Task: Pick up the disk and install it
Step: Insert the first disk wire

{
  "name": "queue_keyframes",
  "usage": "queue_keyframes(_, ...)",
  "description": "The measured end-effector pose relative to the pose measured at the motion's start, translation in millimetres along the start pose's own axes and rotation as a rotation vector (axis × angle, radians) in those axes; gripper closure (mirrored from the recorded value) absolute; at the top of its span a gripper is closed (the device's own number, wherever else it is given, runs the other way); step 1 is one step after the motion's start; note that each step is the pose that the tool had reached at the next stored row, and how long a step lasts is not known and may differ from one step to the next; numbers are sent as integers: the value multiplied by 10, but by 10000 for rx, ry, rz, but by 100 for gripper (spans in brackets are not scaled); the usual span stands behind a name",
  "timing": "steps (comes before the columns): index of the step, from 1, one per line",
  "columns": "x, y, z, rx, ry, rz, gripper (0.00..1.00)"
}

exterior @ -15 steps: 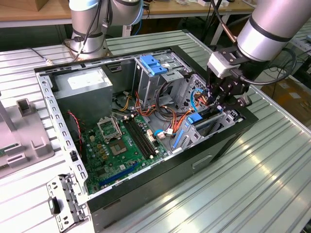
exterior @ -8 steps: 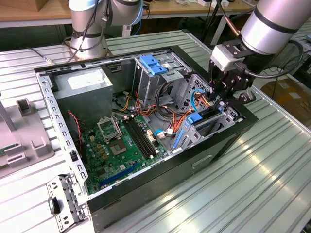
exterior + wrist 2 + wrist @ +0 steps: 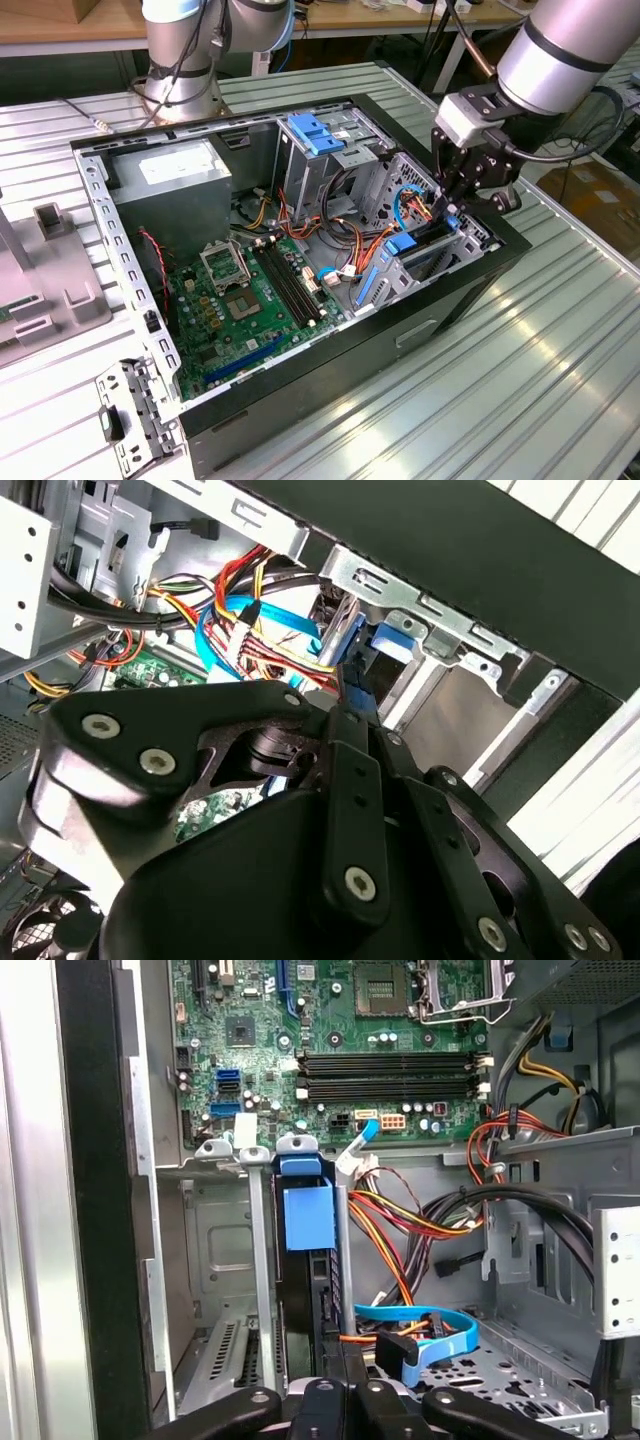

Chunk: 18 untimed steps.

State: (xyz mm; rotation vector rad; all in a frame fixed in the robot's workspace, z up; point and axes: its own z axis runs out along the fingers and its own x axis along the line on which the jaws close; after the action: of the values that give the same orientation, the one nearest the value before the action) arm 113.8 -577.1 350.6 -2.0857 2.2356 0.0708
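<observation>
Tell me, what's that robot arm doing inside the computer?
The gripper is down at the drive cage in the open computer case, on the exterior view's right. The disk in its blue carrier stands on edge in a slot of the cage, and the fingers are at its near edge. The motherboard and loose cables lie close by inside the case.

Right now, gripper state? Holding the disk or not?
Gripper: down at the drive bay inside the case, at the blue-framed disk standing in its slot; shut, but whether it grips a thin part of the frame cannot be told.
</observation>
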Motion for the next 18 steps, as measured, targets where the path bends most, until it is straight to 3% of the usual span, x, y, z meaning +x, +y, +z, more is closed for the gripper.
queue_keyframes(3, 2, -18, 32, -64, 0, 6, 89)
queue_keyframes(7, 4, -18, 65, -88, 2, 8, 89)
queue_keyframes(11, 3, -31, 54, -90, -16, 8, 89)
queue_keyframes(13, -8, -91, -15, -97, -28, 9, 89)
queue_keyframes(18, -22, -218, -69, -144, -93, 16, 89)
